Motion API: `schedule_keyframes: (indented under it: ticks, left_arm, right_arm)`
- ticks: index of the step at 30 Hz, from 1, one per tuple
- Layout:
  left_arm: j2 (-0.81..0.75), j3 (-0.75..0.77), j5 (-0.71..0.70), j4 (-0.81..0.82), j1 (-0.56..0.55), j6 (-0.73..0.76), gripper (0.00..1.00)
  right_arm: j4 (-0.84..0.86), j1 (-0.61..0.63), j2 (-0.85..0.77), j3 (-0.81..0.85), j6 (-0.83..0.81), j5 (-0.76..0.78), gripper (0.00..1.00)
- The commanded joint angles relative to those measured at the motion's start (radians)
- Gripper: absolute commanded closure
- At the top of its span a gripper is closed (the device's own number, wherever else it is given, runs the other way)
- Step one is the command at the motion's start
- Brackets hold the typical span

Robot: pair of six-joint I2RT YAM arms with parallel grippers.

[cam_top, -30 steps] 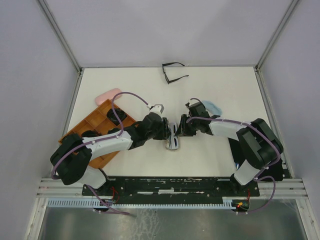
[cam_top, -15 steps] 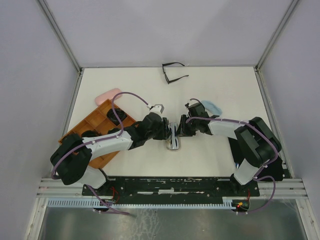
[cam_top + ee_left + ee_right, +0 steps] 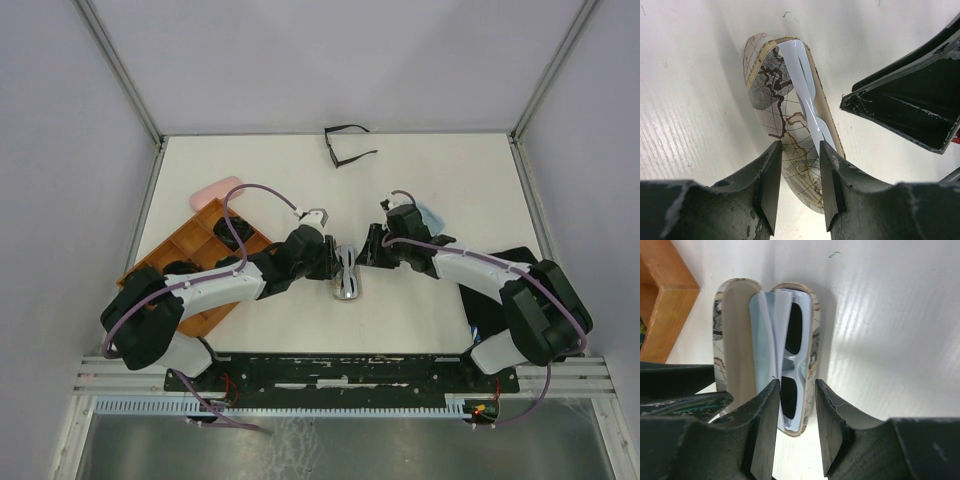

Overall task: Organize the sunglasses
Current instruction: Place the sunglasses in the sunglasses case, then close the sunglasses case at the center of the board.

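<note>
A map-patterned case point(image 3: 347, 282) lies open at the table's middle. Inside it lie pale-framed, dark-lensed sunglasses point(image 3: 792, 360), whose frame point(image 3: 807, 100) also shows in the left wrist view. My left gripper point(image 3: 333, 262) comes in from the left and is closing on one shell of the case point(image 3: 767, 80), which runs between its fingers point(image 3: 771, 185). My right gripper point(image 3: 366, 250) is open on the right side. It hovers just right of the sunglasses point(image 3: 796, 387), with a gap to the case rim. A thin black-framed pair of sunglasses point(image 3: 348, 147) lies unfolded at the far edge.
A wooden divided tray point(image 3: 190, 262) with dark items sits at the left, its corner point(image 3: 665, 295) close to the case. A pink case point(image 3: 215, 190) lies behind it. A light-blue cloth point(image 3: 430, 213) lies right of my right wrist. White walls enclose the table.
My right gripper has widened its jaws and risen a little, and its elbow has swung outward. The left gripper and the case stay put.
</note>
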Motion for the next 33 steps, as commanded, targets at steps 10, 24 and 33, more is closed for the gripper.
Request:
schedule_keyframes:
  ticks: [10,24,33]
  left_arm:
    - [-0.023,0.04,-0.015,0.019,-0.006,0.013,0.62]
    - [0.001,0.067,-0.01,0.011,-0.021,0.016,0.62]
    - [0.056,0.096,-0.01,-0.005,-0.04,0.019,0.6]
  right_arm:
    - [-0.038,0.001,0.03,0.013,-0.026,0.119,0.69]
    - [0.029,0.0,0.143,0.048,-0.008,-0.04,0.71]
    - [0.051,0.0,0.158,0.05,0.0,-0.056,0.71]
